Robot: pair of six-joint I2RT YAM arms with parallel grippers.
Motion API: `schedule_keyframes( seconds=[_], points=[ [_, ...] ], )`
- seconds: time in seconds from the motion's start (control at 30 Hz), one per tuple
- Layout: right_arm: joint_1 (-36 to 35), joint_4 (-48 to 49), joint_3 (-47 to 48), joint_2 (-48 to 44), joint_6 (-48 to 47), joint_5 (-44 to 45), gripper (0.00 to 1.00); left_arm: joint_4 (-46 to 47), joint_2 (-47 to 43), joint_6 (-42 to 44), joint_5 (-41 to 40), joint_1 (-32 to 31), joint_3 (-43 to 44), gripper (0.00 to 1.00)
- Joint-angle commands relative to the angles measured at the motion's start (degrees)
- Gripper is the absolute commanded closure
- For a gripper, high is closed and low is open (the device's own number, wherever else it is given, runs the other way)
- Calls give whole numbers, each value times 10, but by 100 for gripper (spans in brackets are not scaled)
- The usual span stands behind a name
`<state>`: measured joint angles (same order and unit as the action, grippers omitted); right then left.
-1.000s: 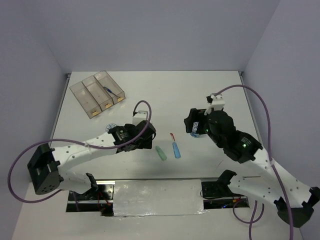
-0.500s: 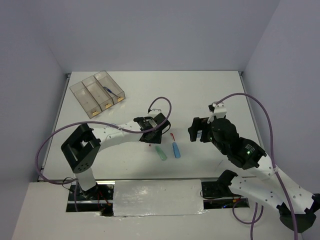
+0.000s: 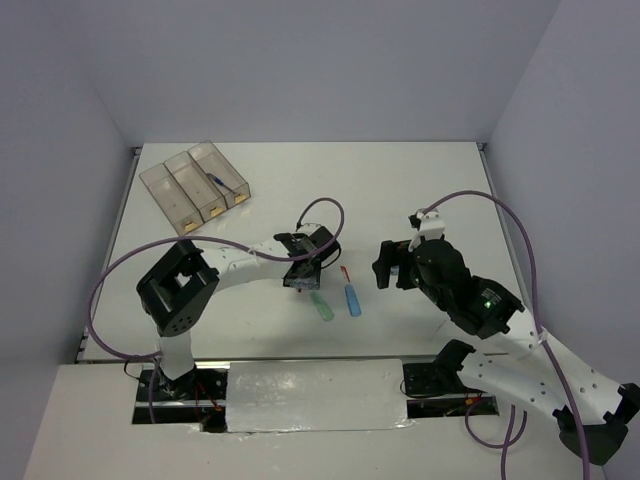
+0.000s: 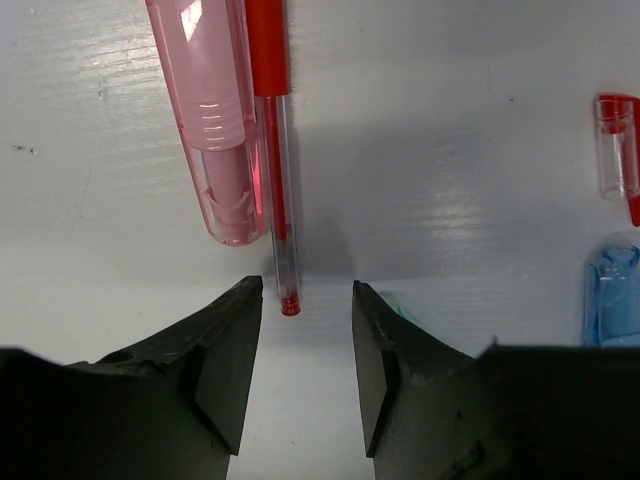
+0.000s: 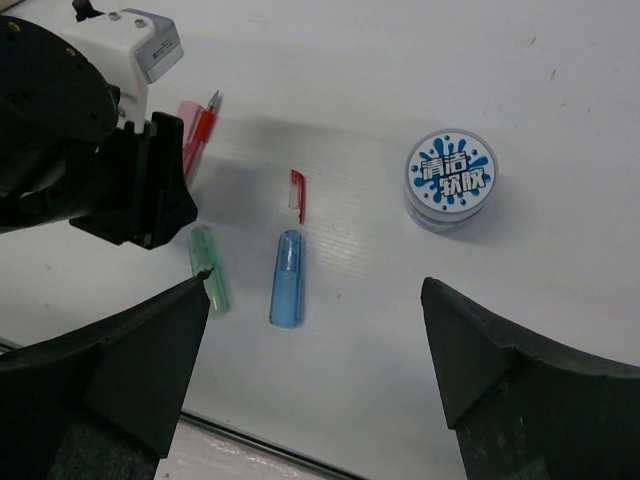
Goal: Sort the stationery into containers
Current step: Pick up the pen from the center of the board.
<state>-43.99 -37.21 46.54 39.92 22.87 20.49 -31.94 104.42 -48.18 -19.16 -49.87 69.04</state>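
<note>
A pink bar (image 4: 215, 130) and a thin red pen (image 4: 272, 150) lie side by side on the white table, just ahead of my left gripper (image 4: 305, 300). That gripper is partly open with nothing between its jaws; the pen's rear end sits right at the fingertips. In the top view the left gripper (image 3: 303, 272) hides both. A green bar (image 5: 209, 270), a blue bar (image 5: 287, 278) and a red pen cap (image 5: 297, 193) lie close by. A blue-white tub of cleaning gel (image 5: 450, 178) stands to the right. My right gripper (image 5: 315, 300) hovers wide open above them. The containers (image 3: 195, 185) sit far left.
A blue pen (image 3: 222, 181) lies in the rightmost bin of the containers. The green bar (image 3: 322, 307) and blue bar (image 3: 352, 300) lie between the two arms, near the table's front edge (image 3: 310, 358). Purple cables loop off both arms.
My left arm has swung right and forward, down over the pink bar and red pen, and its jaws have narrowed. The right gripper has shifted slightly and stays wide.
</note>
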Motion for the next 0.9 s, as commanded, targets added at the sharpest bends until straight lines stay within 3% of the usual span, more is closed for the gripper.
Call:
schedule_keyframes(
  seconds=[0.0, 0.67, 0.87],
  points=[
    [0, 23, -5, -5, -6, -3, 6, 4, 13, -2, 13, 9, 18, 47],
    [0, 49, -24, -13, -10, -22, 6, -20, 75, 13, 14, 44, 77, 52],
    [0, 57, -27, -4, -8, -31, 6, -16, 71, 11, 18, 44, 66, 68]
  ],
)
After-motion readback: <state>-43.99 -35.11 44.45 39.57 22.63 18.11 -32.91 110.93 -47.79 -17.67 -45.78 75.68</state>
